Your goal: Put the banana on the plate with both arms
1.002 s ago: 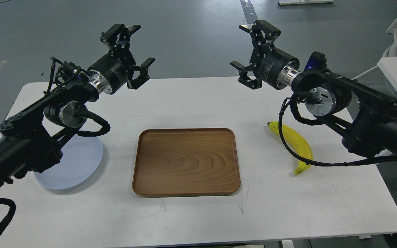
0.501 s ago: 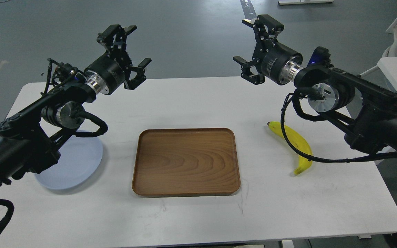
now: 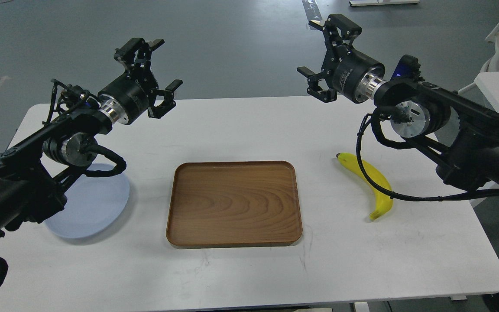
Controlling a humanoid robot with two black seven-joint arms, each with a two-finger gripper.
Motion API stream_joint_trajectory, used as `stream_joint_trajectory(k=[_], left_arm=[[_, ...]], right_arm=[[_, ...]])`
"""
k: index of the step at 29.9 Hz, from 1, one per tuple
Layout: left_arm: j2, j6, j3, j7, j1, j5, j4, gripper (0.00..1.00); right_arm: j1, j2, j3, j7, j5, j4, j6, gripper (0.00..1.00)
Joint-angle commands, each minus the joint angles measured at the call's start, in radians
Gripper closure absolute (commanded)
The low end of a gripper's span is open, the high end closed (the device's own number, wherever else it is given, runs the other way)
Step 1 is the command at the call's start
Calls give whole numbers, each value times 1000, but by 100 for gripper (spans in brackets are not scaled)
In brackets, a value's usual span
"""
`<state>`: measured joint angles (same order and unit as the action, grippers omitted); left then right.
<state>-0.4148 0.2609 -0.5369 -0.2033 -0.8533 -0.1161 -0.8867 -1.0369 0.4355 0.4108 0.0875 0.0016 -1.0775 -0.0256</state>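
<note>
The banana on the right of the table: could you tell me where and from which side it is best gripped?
Probably at the thick middle of the banana, coming down from above with the right gripper, fingers closing across its width. It lies flat on the white table, so only its top and sides are free, and both ends taper. A black cable crosses it in this view, so that stretch is hidden.

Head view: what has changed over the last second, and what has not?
Both arms drew outward: the left end effector shifted left, and the right end effector shifted right and slightly up. Both are open and empty; nothing was taken hold of or let go. The banana, the plate and the wooden tray stayed where they were.
</note>
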Motion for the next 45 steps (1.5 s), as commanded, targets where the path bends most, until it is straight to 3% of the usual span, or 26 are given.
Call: stream_joint_trajectory(k=[1, 21, 24, 28, 31, 36, 39, 40, 45], left_arm=[[-2, 3, 0, 1, 5, 1, 0, 2], [11, -45, 21, -11, -16, -48, -1, 2], [13, -112, 34, -15, -61, -196, -4, 2], [-1, -314, 92, -21, -99, -640, -30, 2], [-19, -368, 101, -27, -90, -880, -54, 2], [-107, -380, 185, -33, -82, -1134, -57, 2], [-168, -385, 288, -132, -87, -1206, -52, 2], [-206, -387, 345, -145, -87, -1230, -52, 2], [-298, -411, 478, -124, -87, -1266, -46, 2]], right_arm=[[-5, -8, -1, 0, 0, 10, 0, 0], [-6, -11, -4, -14, 1, 5, 3, 0], [-5, -11, -4, -14, 1, 5, 3, 0], [-5, -12, -4, -14, 1, 7, 4, 0], [-8, -12, -3, -14, 1, 4, 3, 0], [-41, 0, -3, -14, 1, 2, 1, 0], [-58, 0, -3, -12, 1, 2, 0, 0], [-66, -1, -3, -12, 1, 2, -2, 0], [-115, -4, -3, -12, 1, 2, 0, 0]])
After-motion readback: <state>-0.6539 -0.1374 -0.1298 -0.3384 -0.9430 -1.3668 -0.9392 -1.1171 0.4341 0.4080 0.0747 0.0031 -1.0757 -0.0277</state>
